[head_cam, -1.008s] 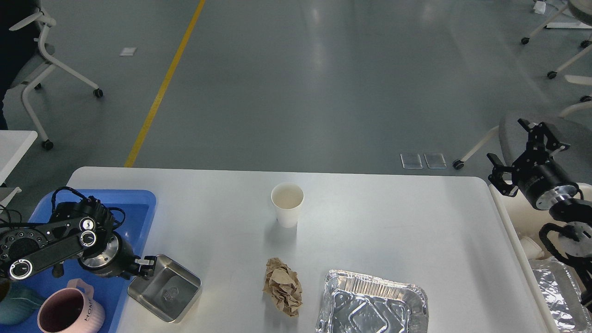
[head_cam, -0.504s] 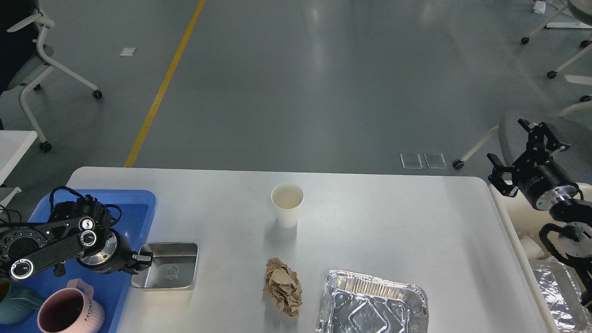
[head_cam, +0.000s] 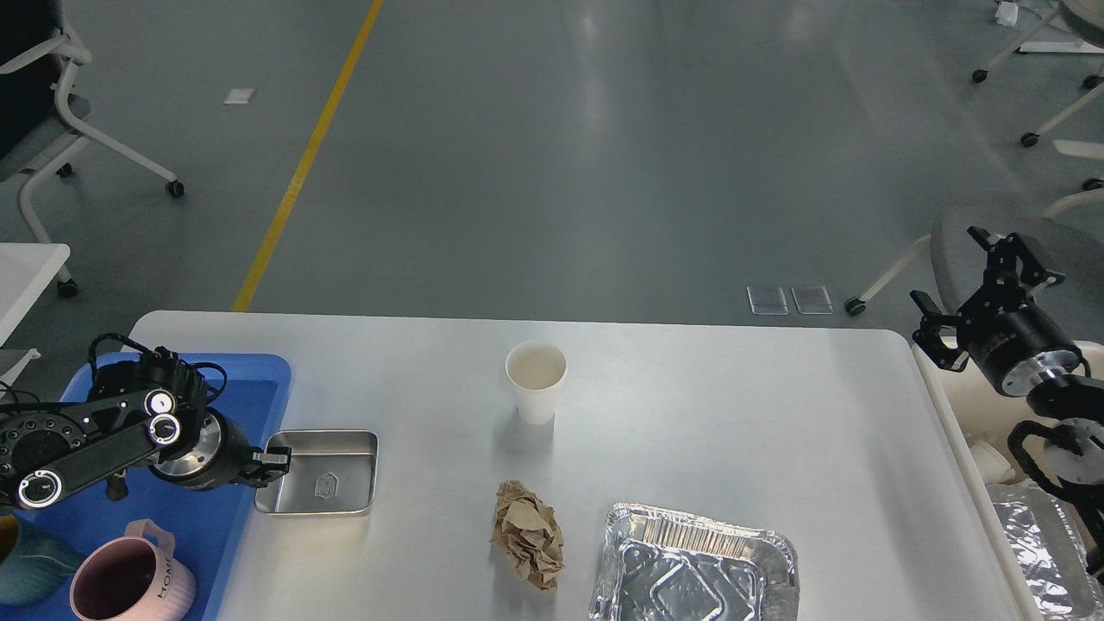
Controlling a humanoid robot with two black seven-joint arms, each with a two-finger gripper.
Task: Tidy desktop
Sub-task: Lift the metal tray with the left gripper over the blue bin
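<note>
The white desktop fills the lower part of the head view. On it stand a white paper cup, a crumpled brown paper ball, a foil tray at the front edge and a shallow steel tray. My left gripper is shut on the steel tray's left rim and holds it about level, just right of the blue tray. My right gripper is open and empty, raised off the desktop's right edge.
A blue plastic tray at the left holds a pink mug and a teal mug. A cream bin with crumpled foil stands at the right. Wheeled chairs stand on the floor behind.
My left gripper has turned the steel tray from a tilted, skewed pose to level and square, and has lifted it slightly away from the front edge. The right arm has barely moved.
</note>
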